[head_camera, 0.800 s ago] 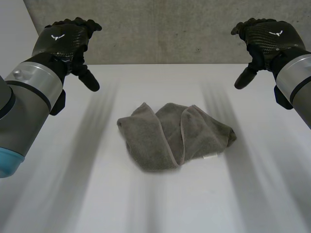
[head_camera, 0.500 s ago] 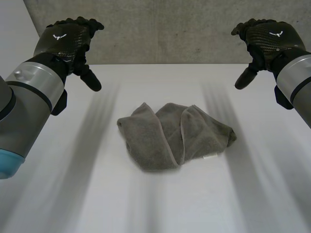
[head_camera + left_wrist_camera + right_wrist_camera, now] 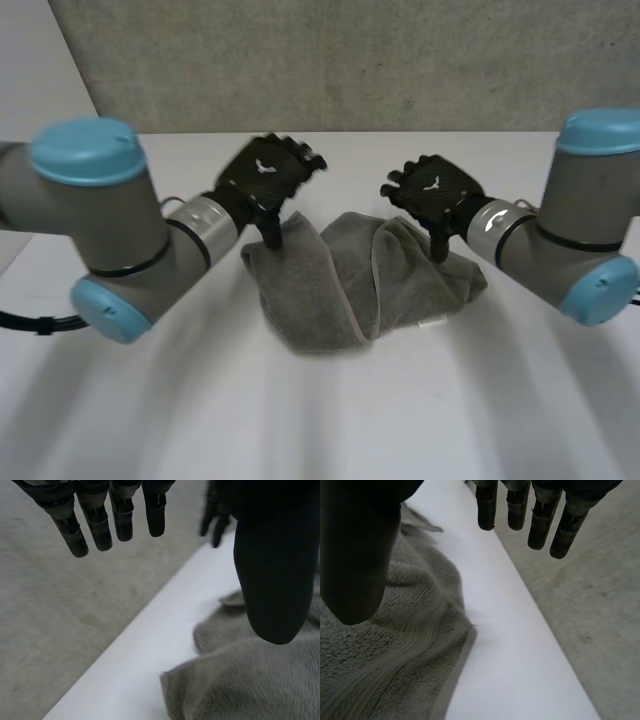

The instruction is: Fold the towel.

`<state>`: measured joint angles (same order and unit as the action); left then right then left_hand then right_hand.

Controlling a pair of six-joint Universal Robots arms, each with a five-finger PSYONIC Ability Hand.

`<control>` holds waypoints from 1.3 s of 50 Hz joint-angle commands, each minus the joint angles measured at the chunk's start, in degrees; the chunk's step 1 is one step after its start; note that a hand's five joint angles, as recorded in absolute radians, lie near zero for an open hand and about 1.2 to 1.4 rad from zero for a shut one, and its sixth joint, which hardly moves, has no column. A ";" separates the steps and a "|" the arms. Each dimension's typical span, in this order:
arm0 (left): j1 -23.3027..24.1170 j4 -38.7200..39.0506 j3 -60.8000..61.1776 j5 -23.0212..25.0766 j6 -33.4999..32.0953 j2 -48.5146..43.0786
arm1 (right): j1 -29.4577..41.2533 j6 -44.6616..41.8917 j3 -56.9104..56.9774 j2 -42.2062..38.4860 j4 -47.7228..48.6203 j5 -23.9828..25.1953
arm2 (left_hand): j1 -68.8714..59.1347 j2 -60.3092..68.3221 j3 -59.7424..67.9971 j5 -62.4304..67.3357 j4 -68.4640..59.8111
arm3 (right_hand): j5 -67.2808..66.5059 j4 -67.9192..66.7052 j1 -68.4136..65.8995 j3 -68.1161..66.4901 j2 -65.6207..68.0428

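A grey towel (image 3: 350, 285) lies crumpled in a loose heap at the middle of the white table (image 3: 330, 420). My left hand (image 3: 265, 180) hovers over the towel's far left end, open, with its thumb pointing down at the cloth. In the left wrist view its fingers (image 3: 100, 525) hang straight and the thumb (image 3: 272, 570) sits just above the towel (image 3: 250, 685), holding nothing. My right hand (image 3: 435, 195) is open over the towel's far right end. Its wrist view shows straight fingers (image 3: 540, 520) past the cloth and the thumb (image 3: 357, 555) above the towel (image 3: 395, 650).
A grey concrete wall (image 3: 350, 60) rises behind the table's far edge. Both arms reach in low from the sides, the left arm (image 3: 110, 230) and the right arm (image 3: 580, 240) flanking the towel. Bare table lies in front of the heap.
Both hands have dropped from high at the far corners and come inward, down to the towel's far ends. The towel has not moved.
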<state>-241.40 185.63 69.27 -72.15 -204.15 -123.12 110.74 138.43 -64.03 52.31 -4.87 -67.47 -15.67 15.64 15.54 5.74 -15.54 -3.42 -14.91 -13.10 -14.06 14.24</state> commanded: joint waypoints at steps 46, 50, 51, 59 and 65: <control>0.67 34.46 3.29 -24.53 7.63 3.50 | 0.62 23.03 -0.02 11.15 28.90 -11.66 | -64.33 64.36 64.46 64.26 -64.46 | -66.58 -65.09 -66.90 -65.94 65.76; 0.49 32.60 9.74 -23.56 8.07 3.15 | 1.50 19.35 -6.35 8.61 21.32 -4.35 | -64.33 64.36 64.46 64.26 -64.46 | -66.58 -65.09 -66.90 -65.94 65.76; 0.41 32.17 12.78 -22.87 8.33 3.07 | 1.50 19.33 -6.37 8.60 21.31 -4.34 | -64.33 64.36 64.46 64.26 -64.46 | -66.58 -65.09 -66.90 -65.94 65.76; 0.58 28.31 22.38 -21.54 8.07 -0.01 | 1.59 12.13 -15.42 4.90 17.35 -2.32 | -60.49 60.52 60.62 60.42 -60.62 | -66.58 -65.09 -66.90 -65.94 65.76; 0.58 21.88 24.15 -21.63 7.98 0.43 | 0.88 7.47 -18.67 4.11 14.89 -2.58 | -55.11 55.13 55.23 55.04 -55.23 | -66.58 -65.09 -66.90 -65.94 65.76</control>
<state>-240.87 213.43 91.61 -93.63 -195.93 -122.64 112.28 149.64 -80.29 56.88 11.71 -69.47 -64.79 65.27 65.27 56.21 -65.26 -66.90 -76.39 -75.67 -76.59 76.28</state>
